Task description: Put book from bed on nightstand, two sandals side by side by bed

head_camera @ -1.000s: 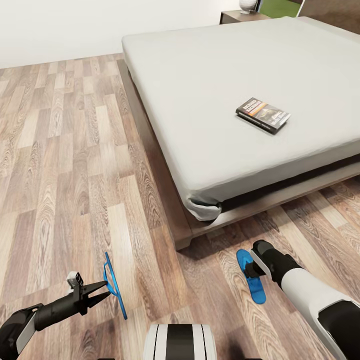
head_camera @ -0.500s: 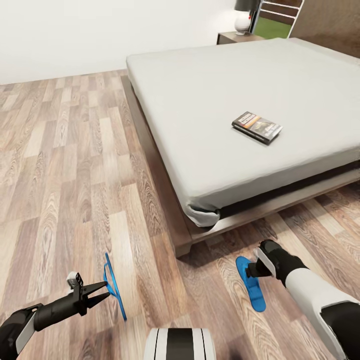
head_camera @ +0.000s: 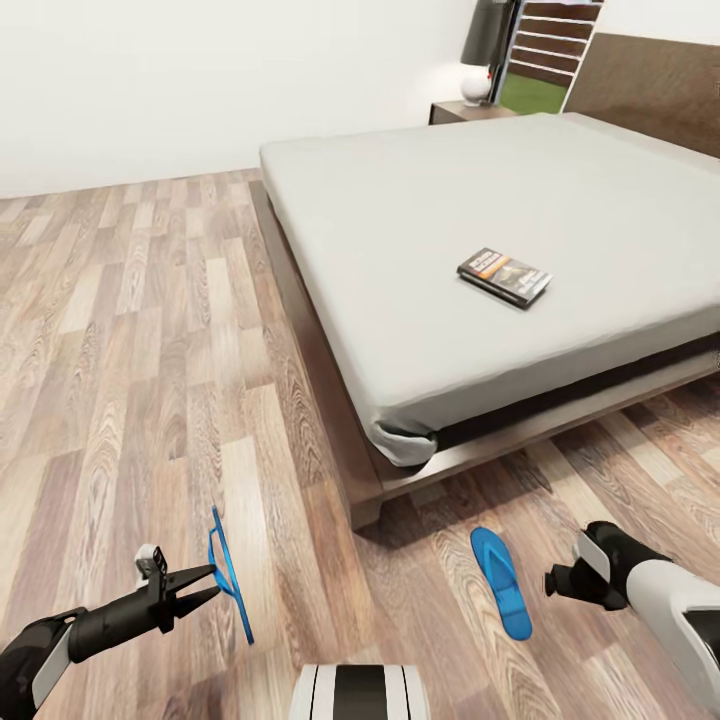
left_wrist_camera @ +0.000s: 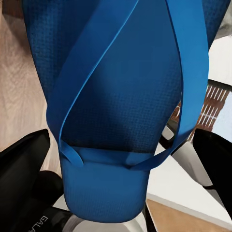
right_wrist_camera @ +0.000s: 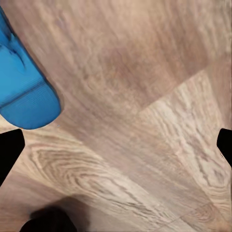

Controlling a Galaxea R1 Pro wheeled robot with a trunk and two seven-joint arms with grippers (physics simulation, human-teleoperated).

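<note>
My left end effector is clamped on 1 sandal; the other sandal lies just beside my right end effector, fingers apart.

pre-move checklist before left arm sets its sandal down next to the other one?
1. Left hand shut on the held sandal: ok.
2. Held sandal flat, sole down: not ok, it is on edge in the head view.
3. Placed sandal lying flat on the floor near the corner of the bed: ok.
4. Right hand open and off the placed sandal: ok.
5. Book on the mattress, not yet moved: ok, later step.
</note>
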